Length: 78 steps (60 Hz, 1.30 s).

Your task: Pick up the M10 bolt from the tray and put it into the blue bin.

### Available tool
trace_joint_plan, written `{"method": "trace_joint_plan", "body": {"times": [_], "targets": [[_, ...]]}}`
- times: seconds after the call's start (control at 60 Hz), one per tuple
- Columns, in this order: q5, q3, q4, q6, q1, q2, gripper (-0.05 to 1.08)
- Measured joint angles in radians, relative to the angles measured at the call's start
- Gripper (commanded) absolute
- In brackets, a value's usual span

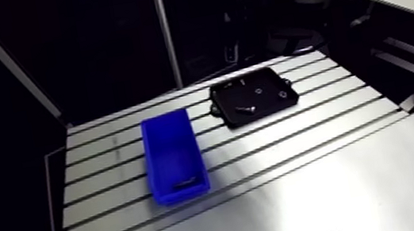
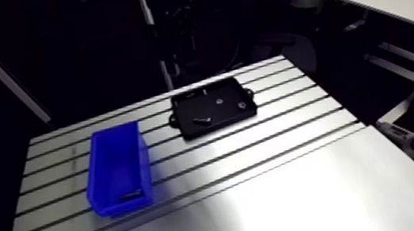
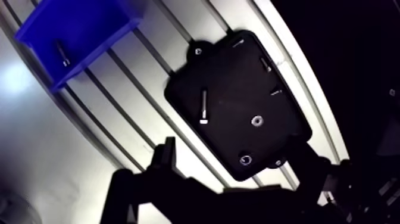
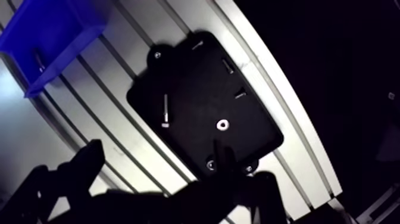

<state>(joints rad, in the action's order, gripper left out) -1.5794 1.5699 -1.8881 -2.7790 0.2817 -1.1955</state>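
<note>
Bolt (image 3: 203,107), probably M10, lies flat in black tray (image 3: 238,89) near blue bin (image 3: 95,50).

Dim scene, pale glare on table (image 2: 289,200), curved edges

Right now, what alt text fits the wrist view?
A black tray on the slotted table holds a long bolt and smaller hardware, ahead of the open gripper. A blue bin beside it contains a small dark part.

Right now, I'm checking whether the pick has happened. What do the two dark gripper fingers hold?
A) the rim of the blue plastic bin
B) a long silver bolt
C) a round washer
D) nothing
D: in the wrist view the gripper is open with nothing between its fingers, and the long silver bolt lies on the black flat tray.
</note>
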Motion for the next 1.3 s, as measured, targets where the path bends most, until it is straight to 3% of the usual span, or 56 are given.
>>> {"method": "trace_joint_plan", "body": {"times": [0.267, 0.717, 0.967, 1.3], "targets": [[-0.016, 0.032, -0.014, -0.046, 0.010, 0.020, 0.01], [-0.050, 0.081, -0.078, -0.049, 0.007, 0.062, 0.39], [-0.054, 0.098, -0.114, -0.046, 0.005, 0.089, 0.51], [-0.054, 0.120, -0.147, -0.032, 0.003, 0.111, 0.55]]}}
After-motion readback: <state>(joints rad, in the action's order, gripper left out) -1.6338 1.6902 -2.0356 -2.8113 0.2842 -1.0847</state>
